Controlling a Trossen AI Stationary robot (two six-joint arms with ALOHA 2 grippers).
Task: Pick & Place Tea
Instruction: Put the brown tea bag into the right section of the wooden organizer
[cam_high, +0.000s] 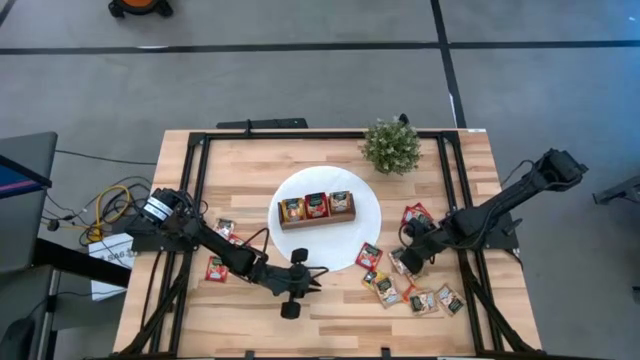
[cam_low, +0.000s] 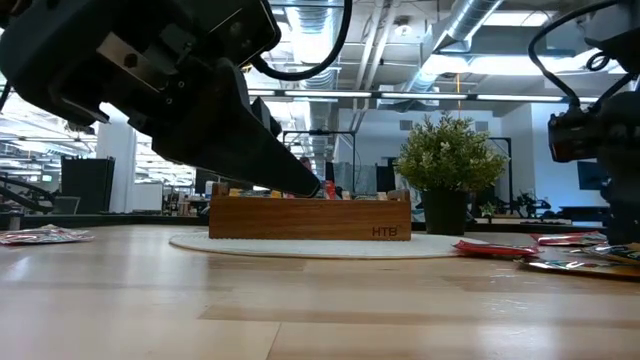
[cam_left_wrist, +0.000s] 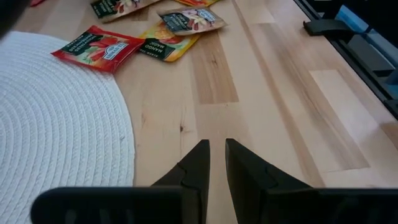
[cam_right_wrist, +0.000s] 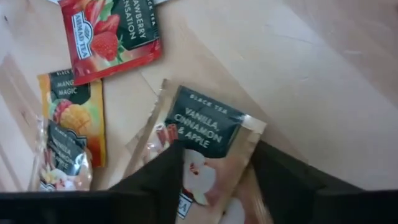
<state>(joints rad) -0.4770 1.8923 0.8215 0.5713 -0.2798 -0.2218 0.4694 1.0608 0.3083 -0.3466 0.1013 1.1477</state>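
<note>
Left gripper (cam_high: 318, 278): waits low over bare wood near the table's front edge, just beside the white disc (cam_high: 290, 195); its fingers stand nearly together with a thin slit between, nothing in them.
Right gripper (cam_right_wrist: 214, 168): down over the tea scattered to the right of the disc; its two fingers straddle a beige sachet (cam_right_wrist: 202, 146) printed vanilla, cinnamon and apple, one on either side. The jaws stand apart; whether they already pinch the paper I cannot tell.
Other tea: a red strawberry sachet (cam_right_wrist: 112, 34) and a yellow mango sachet (cam_right_wrist: 74, 109) lie just beside the beige one; a few more red sachets (cam_high: 216, 266) lie on the left of the table.
Wooden box (cam_high: 316, 209): sits on the disc, its three compartments already showing tea.
Plant (cam_high: 391, 146): at the far edge, well clear.
Step in hand: I judge this the pick of the beige sachet.
Next move: closing squarely on the flat paper without dragging its neighbours, then a lift toward the box.
Hard to make out: the fingertips' contact with the sachet, and which compartment matches beige.
</note>
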